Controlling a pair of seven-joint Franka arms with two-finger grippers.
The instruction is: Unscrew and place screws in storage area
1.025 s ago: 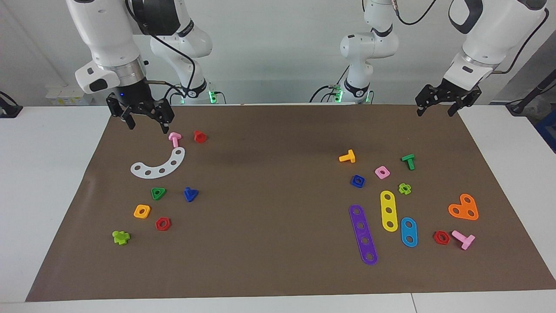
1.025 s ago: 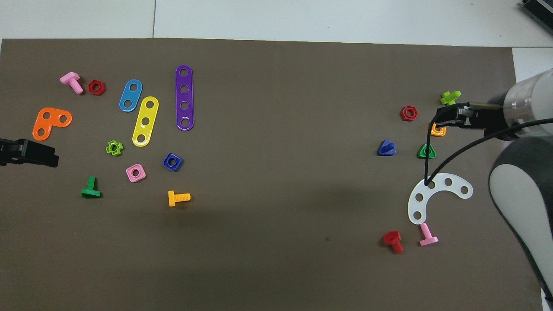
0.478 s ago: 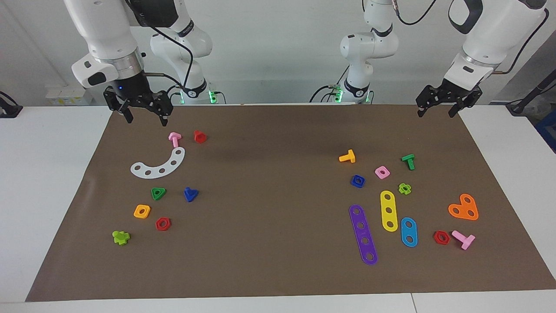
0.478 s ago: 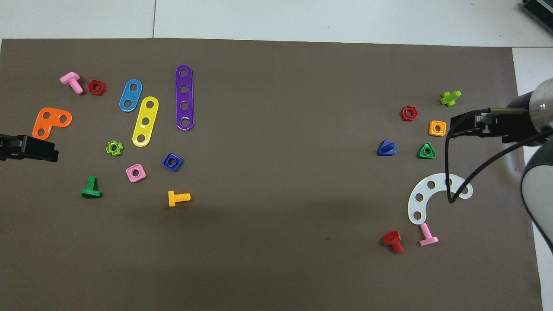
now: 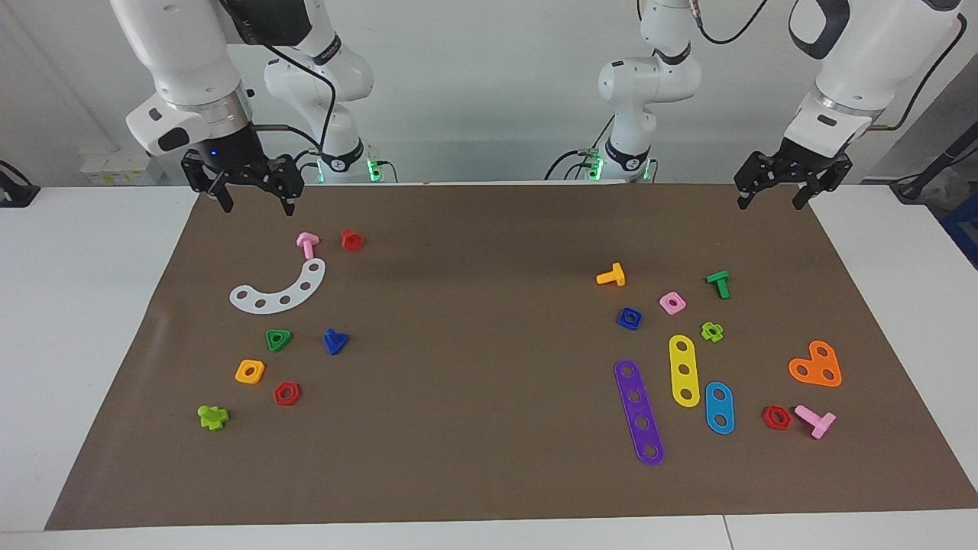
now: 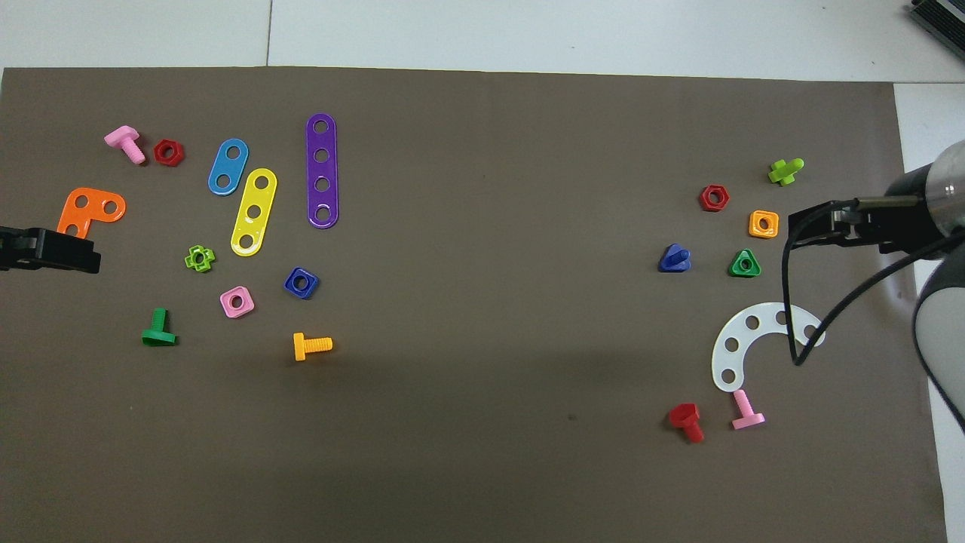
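The dark-blue screw (image 5: 335, 341) with a triangular head lies loose on the brown mat (image 5: 489, 428) toward the right arm's end, beside a green triangular nut (image 5: 278, 339). It also shows in the overhead view (image 6: 673, 259). My right gripper (image 5: 258, 205) hangs open and empty, raised over the middle of the mat's right side, well apart from the screw. It also shows in the overhead view (image 6: 801, 228). My left gripper (image 5: 769, 202) waits open and empty over the middle of the mat's left side, and also shows in the overhead view (image 6: 87, 260).
Near the screw lie a white curved strip (image 5: 279, 290), a pink bolt (image 5: 307, 244), a red bolt (image 5: 351, 240), an orange nut (image 5: 250, 371), a red nut (image 5: 286, 393) and a lime bolt (image 5: 212, 416). Toward the left arm's end lie a dark-blue square nut (image 5: 629, 318), coloured strips, bolts and nuts.
My right gripper has shifted only slightly. My left gripper has barely shifted.
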